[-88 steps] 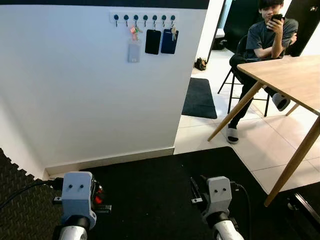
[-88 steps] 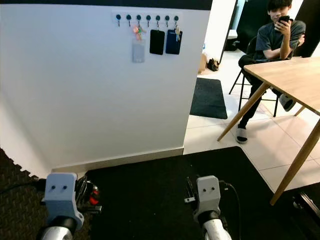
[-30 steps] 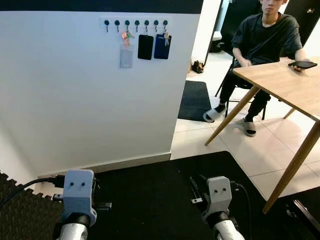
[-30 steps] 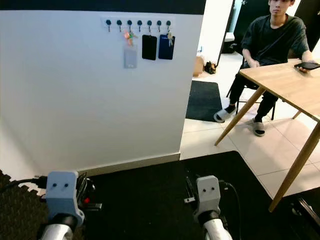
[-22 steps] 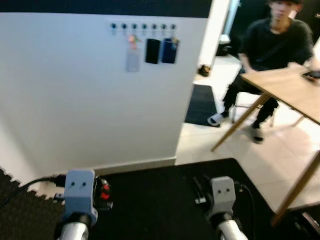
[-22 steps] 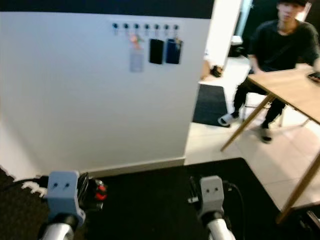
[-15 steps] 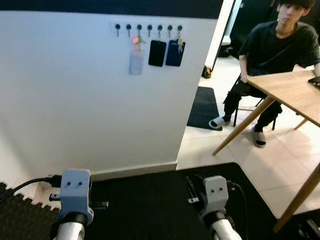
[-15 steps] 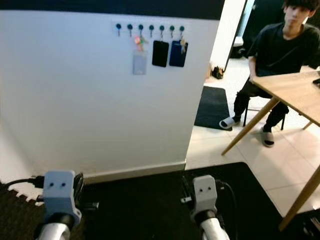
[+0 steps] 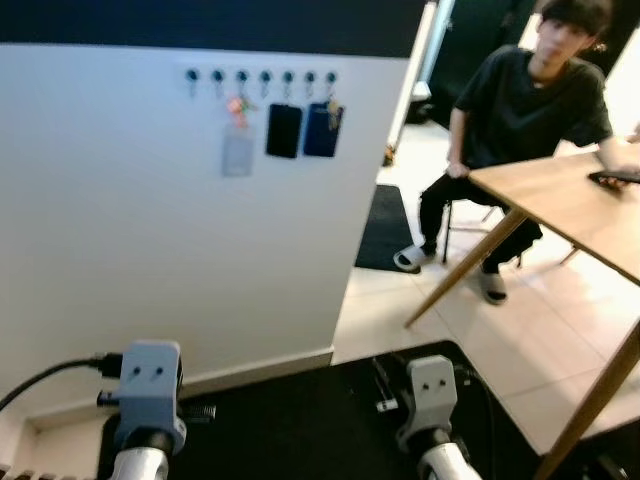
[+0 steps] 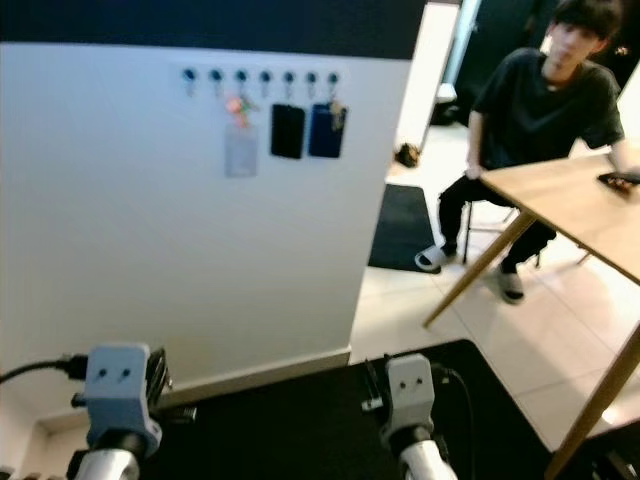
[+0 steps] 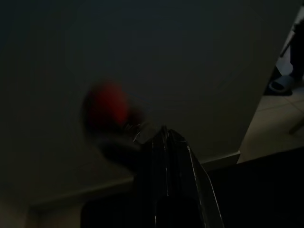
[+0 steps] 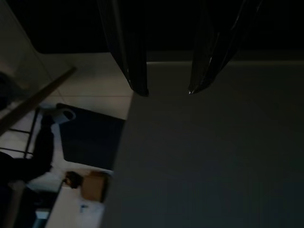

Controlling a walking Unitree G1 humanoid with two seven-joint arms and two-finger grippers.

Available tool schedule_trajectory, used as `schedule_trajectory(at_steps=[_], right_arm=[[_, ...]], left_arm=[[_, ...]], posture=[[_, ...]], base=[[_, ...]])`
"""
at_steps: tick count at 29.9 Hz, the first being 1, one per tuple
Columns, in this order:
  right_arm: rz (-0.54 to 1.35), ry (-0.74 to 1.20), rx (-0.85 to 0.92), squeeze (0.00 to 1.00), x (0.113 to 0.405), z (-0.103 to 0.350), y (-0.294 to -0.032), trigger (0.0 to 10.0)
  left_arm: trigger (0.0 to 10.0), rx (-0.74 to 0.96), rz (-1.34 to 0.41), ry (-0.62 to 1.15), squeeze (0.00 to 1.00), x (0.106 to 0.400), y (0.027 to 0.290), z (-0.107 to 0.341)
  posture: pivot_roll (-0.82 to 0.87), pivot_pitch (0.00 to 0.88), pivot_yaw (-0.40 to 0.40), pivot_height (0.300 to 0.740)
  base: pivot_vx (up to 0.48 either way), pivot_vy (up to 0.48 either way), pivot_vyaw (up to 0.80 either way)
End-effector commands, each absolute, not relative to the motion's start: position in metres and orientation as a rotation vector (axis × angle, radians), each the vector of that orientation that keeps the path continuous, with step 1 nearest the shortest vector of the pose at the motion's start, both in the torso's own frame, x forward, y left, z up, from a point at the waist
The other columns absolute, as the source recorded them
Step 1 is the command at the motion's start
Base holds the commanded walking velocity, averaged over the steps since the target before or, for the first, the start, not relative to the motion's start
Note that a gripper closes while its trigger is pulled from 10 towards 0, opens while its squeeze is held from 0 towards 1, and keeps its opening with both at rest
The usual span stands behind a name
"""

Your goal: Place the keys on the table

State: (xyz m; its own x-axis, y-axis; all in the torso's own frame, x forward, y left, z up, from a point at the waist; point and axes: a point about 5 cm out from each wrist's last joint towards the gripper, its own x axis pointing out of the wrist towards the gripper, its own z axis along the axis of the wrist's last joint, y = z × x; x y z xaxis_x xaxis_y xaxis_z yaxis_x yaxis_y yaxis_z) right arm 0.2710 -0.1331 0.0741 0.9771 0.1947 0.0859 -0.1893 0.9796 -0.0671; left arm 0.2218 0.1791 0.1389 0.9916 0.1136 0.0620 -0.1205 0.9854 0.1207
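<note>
While other keys (image 9: 237,105) hang from the hook rail (image 9: 262,75) high on the white wall, up and ahead of both low-hanging arms, the left claw (image 11: 164,137) is pressed closed on the keys and nearer, the right claw (image 12: 167,90) spread and empty.

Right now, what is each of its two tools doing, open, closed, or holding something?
Left tool: shut, fingers pressed together, holding the keys, their red fob blurred beside them.
Right tool: open, holding nothing.
</note>
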Motion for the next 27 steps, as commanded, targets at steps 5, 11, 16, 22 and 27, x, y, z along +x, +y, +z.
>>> schedule_trajectory(at_steps=[5,11,16,22,27], right_arm=[[0.163,-0.073,-0.055,0.00,0.2687,0.0706,-0.1418,10.0],[0.163,-0.071,-0.055,0.00,0.2692,0.0701,-0.1414,10.0],[0.161,-0.071,-0.057,0.00,0.2698,0.0701,-0.1417,10.0],[0.159,-0.072,-0.058,0.00,0.2704,0.0703,-0.1426,10.0],[0.157,-0.074,-0.061,0.00,0.2712,0.0708,-0.1433,10.0]], left_arm=[[10.0,0.125,0.099,-0.062,0.00,0.2214,0.1746,0.1402],[10.0,0.124,0.098,-0.064,0.00,0.2220,0.1741,0.1407],[10.0,0.124,0.097,-0.064,0.00,0.2229,0.1738,0.1407],[10.0,0.123,0.095,-0.066,0.00,0.2240,0.1732,0.1406],[10.0,0.121,0.093,-0.068,0.00,0.2254,0.1723,0.1405]], posture=[[0.24,0.132,-0.058,0.740],[0.24,0.130,-0.058,0.740],[0.24,0.129,-0.058,0.740],[0.23,0.127,-0.059,0.740],[0.23,0.125,-0.060,0.740]], base=[[0.393,0.000,-0.78],[0.390,0.000,-0.78],[0.388,0.000,-0.78],[0.389,0.000,-0.78],[0.388,0.000,-0.78]])
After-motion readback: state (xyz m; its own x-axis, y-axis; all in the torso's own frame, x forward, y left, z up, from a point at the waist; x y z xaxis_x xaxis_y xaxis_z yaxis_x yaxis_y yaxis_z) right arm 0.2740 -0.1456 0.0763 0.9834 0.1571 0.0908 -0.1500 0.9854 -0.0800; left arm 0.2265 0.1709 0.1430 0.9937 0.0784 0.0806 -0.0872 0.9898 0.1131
